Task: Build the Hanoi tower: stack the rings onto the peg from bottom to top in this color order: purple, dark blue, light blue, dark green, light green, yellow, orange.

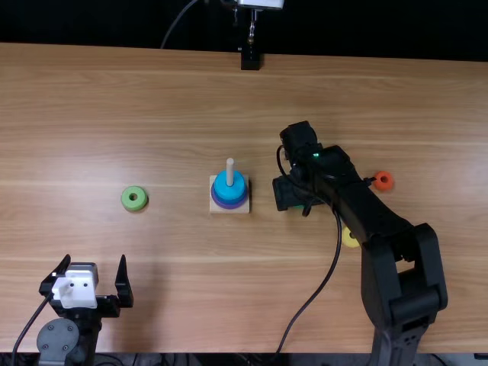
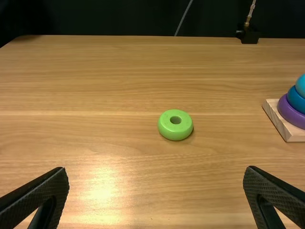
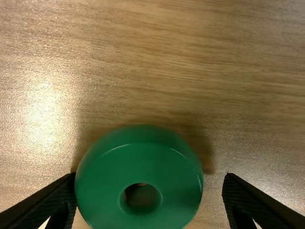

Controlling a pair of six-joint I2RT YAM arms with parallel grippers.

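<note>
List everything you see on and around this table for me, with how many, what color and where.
wooden base: one, pale wood, mid-table
peg: one, pale wood, upright on the base
purple ring: one, purple, lowest on the peg
dark blue ring: one, dark blue, above purple
light blue ring: one, light blue, above dark blue
light green ring: one, light green, left of the base
dark green ring: one, dark green, between the right claw's fingers
yellow ring: one, yellow, partly behind the right arm
orange ring: one, orange, far right
table: one, light brown, under everything
fixture: one, black, far edge
arms: two, black, left and right
claws: two, black, left and right
</note>
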